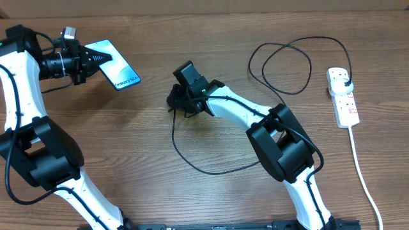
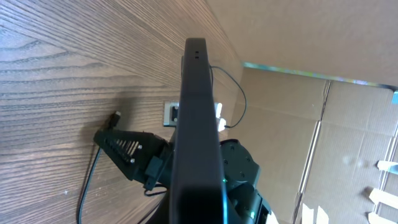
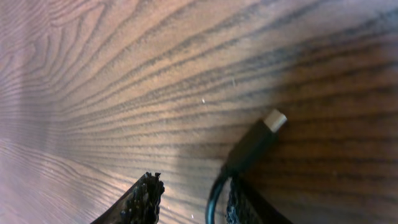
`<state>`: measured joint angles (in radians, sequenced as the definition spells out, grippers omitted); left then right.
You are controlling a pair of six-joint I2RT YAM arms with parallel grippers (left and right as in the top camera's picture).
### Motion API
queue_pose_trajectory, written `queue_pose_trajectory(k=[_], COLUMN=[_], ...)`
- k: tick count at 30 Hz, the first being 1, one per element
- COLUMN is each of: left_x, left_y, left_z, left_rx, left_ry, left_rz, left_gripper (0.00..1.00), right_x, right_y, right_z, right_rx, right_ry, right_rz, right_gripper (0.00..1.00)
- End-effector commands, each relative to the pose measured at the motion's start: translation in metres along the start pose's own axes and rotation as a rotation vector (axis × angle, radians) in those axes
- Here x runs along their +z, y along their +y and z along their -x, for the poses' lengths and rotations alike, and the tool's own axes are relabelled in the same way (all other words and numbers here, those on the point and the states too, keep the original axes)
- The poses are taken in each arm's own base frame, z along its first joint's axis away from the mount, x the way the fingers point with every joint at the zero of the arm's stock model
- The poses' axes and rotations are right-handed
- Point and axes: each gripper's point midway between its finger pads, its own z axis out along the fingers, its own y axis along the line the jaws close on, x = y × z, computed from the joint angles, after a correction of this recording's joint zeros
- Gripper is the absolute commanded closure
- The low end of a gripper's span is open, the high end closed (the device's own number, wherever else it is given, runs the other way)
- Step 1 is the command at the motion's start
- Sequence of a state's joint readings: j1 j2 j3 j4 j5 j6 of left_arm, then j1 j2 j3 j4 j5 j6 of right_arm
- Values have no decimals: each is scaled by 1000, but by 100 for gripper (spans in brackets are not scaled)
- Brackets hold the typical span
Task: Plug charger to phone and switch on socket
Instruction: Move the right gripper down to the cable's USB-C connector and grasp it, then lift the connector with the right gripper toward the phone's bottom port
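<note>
While the left jaws clamp the phone, the right jaws sit parted around the charger on the bench.

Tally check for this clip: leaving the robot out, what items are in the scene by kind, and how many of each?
phone: 1
charger cable: 1
power strip: 1
Total: 3

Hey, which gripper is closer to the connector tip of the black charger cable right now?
Right. The connector tip lies just beyond the right gripper, with the cable running between its fingers. The left gripper is far off, holding the phone.
</note>
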<state>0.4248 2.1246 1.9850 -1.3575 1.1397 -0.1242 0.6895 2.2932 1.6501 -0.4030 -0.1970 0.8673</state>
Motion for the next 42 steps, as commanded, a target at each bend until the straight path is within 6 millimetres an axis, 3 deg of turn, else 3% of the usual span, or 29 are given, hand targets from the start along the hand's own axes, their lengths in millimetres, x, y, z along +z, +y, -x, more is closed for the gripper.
queue_pose_trajectory(k=[1,6,8,10,16,21,27,30,39,42], left_x=[-7,-7,-7,-7,-8,-7,-7,-5,16,24], left_y=[-30,-30,-30,-30,-30,-30,-30,-31,-41,-49], left_z=[-5,-5,-5,-5,-5,-5,-5,-7,-18,-24], left_rx=[69,70,70,69,70,69,69,72,115,138], left_ry=[-18,-18,-18,-18,-19,-18,-18,-12,42,65], left_rz=[-32,-32,-32,-32,-32,-32,-32,-32,-36,-64], left_gripper=[96,96,96,96,96,96,96,96,96,96], right_x=[28,27,27,26,23,-1,-58,-97,-216,-248], right_y=[-37,-43,-47,-47,-44,-4,23,34,66,74], right_z=[-8,-6,-6,-7,-11,-24,-21,-21,-40,-48], right_rx=[14,13,14,-15,-215,-374,-557,-638,-857,-878], right_ry=[12,-2,-8,-2,55,212,259,264,238,235], right_rz=[-102,-127,-147,-149,-116,175,385,456,686,760], right_gripper=[65,77,90,96,96,96,96,96,96,96])
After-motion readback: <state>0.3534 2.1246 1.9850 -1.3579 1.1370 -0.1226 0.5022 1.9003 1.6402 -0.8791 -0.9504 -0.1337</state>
